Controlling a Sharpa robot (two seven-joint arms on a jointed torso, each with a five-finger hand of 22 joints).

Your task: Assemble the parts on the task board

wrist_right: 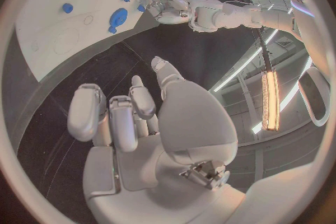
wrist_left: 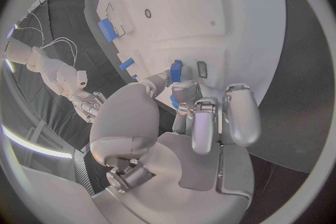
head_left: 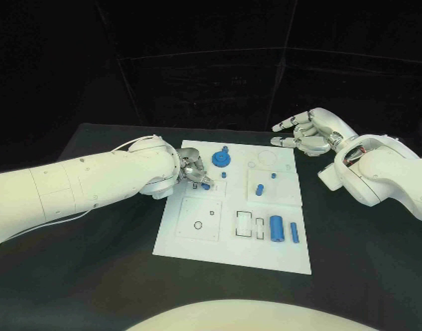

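Head view: our left hand (head_left: 191, 174) sits over the left part of the task board (head_left: 196, 245), fingers closed round a small blue part (head_left: 205, 185) that it holds above the plate. Left wrist view confirms this: the blue part (wrist_left: 175, 71) is pinched at the fingertips, above the board surface beside a small dark slot (wrist_left: 201, 69). We judge the grip is kept tight because the piece is to be seated in a recess; it is not home yet.

Our right hand (head_left: 307, 131) hovers off the board's far right corner, fingers spread, holding nothing, so we take it as parked clear of the work.

Other parts: a round blue disc (head_left: 221, 160) just beyond the left hand, two small pegs (head_left: 260, 189) mid-board, a blue cylinder (head_left: 276, 229) and a thinner pin (head_left: 294, 232) near the front edge. The disc lies close to the left fingers and could be nudged on withdrawal. Empty outlines (head_left: 199, 225) remain on the near left.
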